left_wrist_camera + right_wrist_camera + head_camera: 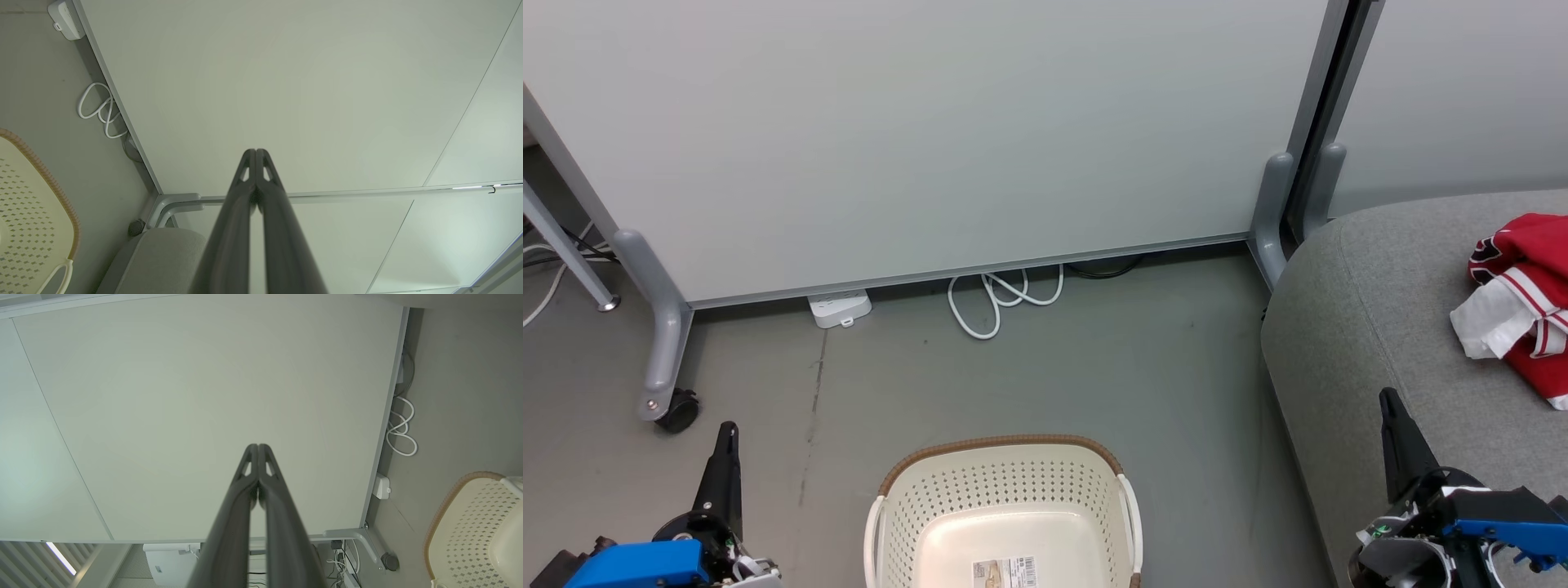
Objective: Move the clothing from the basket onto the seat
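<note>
The red clothing (1529,282), with white striped trim and a white part, lies bunched on the grey seat (1372,327) at the right edge of the head view. The cream basket (1005,506) with its brown rim stands on the floor at bottom centre, its inside bare apart from a label. My left gripper (727,437) is at the lower left, shut and holding nothing, fingertips pressed together in the left wrist view (255,153). My right gripper (1390,404) is over the seat's front edge, shut and holding nothing (258,448).
A pale partition panel (931,139) on grey legs with a castor (676,408) stands behind the basket. A white coiled cable (1001,298) and a power strip (840,308) lie at its base. The grey floor (1094,367) lies between the basket and the panel.
</note>
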`<state>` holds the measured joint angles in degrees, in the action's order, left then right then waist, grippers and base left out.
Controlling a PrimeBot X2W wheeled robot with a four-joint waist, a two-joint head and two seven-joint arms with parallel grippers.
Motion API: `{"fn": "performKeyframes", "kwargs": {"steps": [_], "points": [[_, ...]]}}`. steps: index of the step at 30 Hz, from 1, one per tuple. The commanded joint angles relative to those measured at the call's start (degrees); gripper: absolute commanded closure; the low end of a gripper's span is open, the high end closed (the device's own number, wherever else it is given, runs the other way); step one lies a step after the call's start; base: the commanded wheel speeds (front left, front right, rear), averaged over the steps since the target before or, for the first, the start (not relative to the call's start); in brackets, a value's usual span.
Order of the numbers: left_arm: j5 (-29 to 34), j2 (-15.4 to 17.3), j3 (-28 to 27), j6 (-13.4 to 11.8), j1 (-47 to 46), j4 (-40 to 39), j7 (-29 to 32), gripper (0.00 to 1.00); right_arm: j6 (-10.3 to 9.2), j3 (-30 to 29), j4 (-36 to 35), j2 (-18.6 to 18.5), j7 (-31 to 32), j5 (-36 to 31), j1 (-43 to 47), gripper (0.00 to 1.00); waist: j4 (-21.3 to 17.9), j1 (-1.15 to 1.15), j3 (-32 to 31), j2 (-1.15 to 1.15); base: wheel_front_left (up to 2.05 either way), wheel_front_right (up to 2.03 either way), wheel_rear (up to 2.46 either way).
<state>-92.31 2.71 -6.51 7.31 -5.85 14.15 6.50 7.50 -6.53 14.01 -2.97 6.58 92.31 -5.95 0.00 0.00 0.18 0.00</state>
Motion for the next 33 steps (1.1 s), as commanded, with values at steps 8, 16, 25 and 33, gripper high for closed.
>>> {"fn": "performKeyframes", "kwargs": {"steps": [8,16,25,33], "points": [[-0.18,0.32,-0.19,0.37,-0.69,-0.16,0.29,1.0,-0.02,-0.08,0.05,0.19,0.15,0.18,-0.54,1.0,0.0,0.0,0.0,0.0,0.0,0.0,0.0],[-0.18,0.32,-0.19,0.37,-0.69,-0.16,0.29,1.0,-0.02,-0.08,0.04,0.19,0.15,0.18,-0.53,1.0,0.0,0.0,0.0,0.0,0.0,0.0,0.0],[-0.19,0.32,-0.19,0.38,-0.69,-0.17,0.28,1.0,-0.02,-0.07,0.04,0.19,0.14,0.18,-0.53,1.0,0.0,0.0,0.0,0.0,0.0,0.0,0.0],[-0.19,0.32,-0.18,0.38,-0.69,-0.17,0.28,1.0,-0.02,-0.07,0.04,0.19,0.14,0.19,-0.53,1.0,0.0,0.0,0.0,0.0,0.0,0.0,0.0]]}}
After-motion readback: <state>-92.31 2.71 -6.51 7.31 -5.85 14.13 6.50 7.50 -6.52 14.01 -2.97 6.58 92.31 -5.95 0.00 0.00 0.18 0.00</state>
